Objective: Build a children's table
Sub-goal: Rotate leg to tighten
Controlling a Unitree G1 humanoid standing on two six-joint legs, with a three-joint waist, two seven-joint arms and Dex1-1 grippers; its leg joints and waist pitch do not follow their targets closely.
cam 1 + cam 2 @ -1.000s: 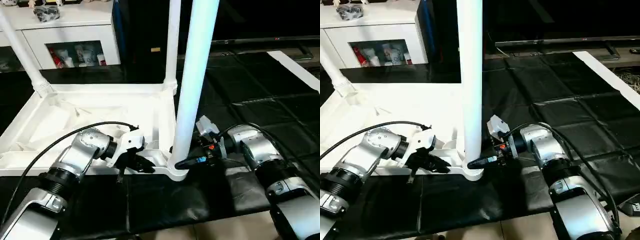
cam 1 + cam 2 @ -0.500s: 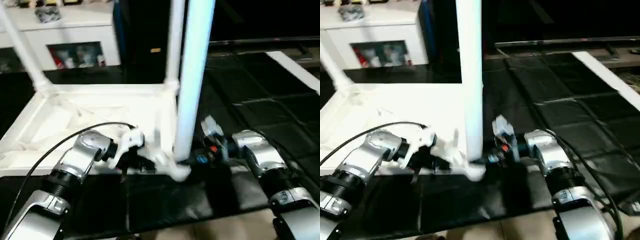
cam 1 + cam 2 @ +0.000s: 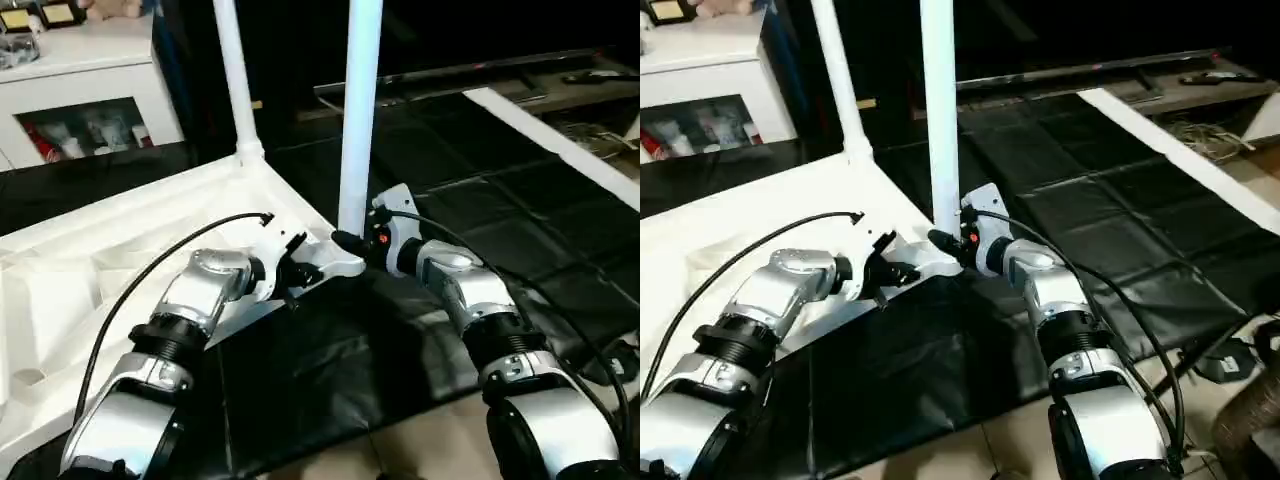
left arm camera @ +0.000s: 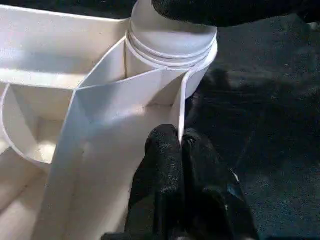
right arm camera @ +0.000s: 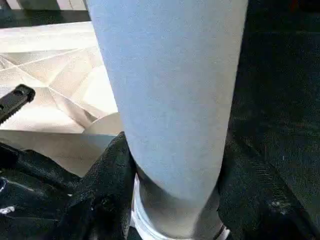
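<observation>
White plastic children's table (image 3: 120, 250) is lying upside down on the black quilted floor mat (image 3: 480, 190), ribbed underside facing up, near corner at centre of the head views. Two long white tubular legs are standing upright in corner sockets: the near leg (image 3: 358, 110) at the closest corner, the far leg (image 3: 232, 75) at the corner behind it.

Left gripper (image 4: 181, 142) is pinching the thin white rim wall (image 4: 181, 107) just beside the near corner socket (image 4: 170, 47); jaws clenched on that wall, one black finger on each side.

Right gripper (image 3: 345, 240) is working at the base of the near leg, just above the socket collar; jaws grasping the leg, black fingers (image 5: 107, 175) wrapping both sides of the tube.

White cabinet with glass doors (image 3: 80, 100) is standing behind the table at left. A white strip (image 3: 545, 140) is running diagonally across the mat at right.
</observation>
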